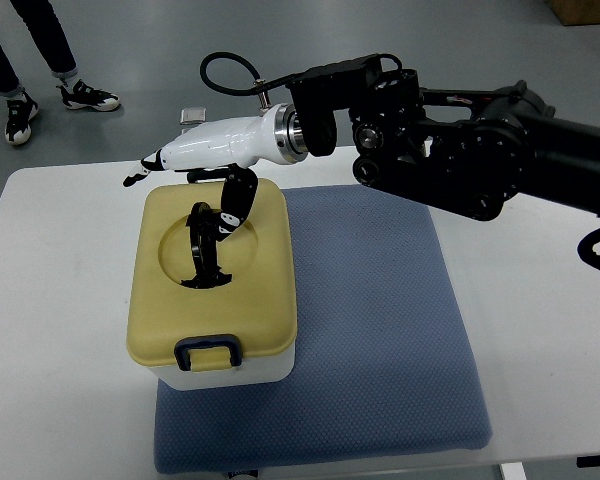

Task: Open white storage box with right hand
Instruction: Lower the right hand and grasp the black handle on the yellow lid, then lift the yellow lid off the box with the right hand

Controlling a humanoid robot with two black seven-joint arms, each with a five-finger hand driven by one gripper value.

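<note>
White plastic storage box (pixel 220 372) w/ pale yellow lid (pixel 265 285) sits on back-left part of blue textured mat (pixel 380 330), on white table (pixel 60 300). Lid closed; dark blue latch (pixel 208 350) at front edge. Black carry handle (pixel 202 255) stands up from the round recess in lid. Right hand (pixel 215 170), white w/ black fingers, reaches over box's far edge; fingers stretch out left, only thumb points down at the handle, but can't tell if it actually touches it. Arm's far end cut off at right edge. Person's legs (pixel 25 50) top-left, cropped.
</note>
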